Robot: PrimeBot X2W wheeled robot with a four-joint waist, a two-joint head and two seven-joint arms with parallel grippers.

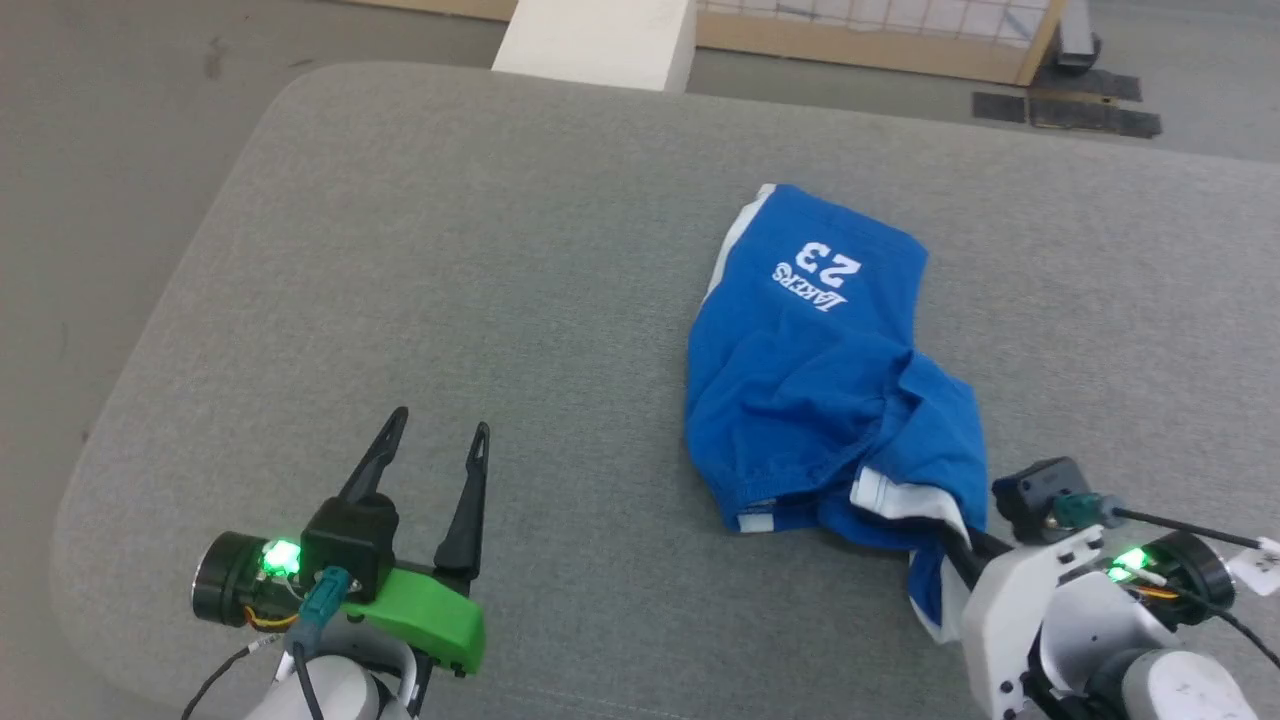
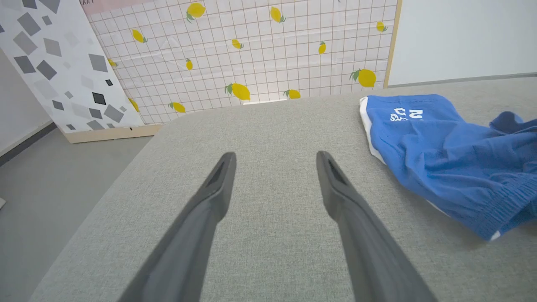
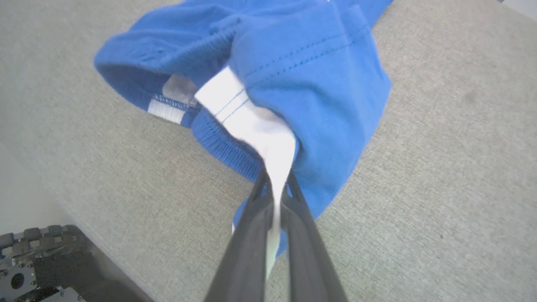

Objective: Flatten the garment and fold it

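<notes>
Between the closed fingers of the right tool [image 3: 275, 184]: white side stripe of the garment [image 1: 810, 370], clamped; the rest lies bunched ahead of it on the table [image 1: 450, 250]. Left tool [image 1: 440, 425]: fingers apart, empty, cloth well off to its right. Risks: the thin pinch may slip under pull, and a one-sided drag likely twists the cloth instead of flattening it.

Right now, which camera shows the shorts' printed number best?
The head view: the LAKERS 23 print reads whole, upside down. The left wrist view catches part of it, foreshortened; the right wrist view faces the stripe the right gripper pinches.
</notes>
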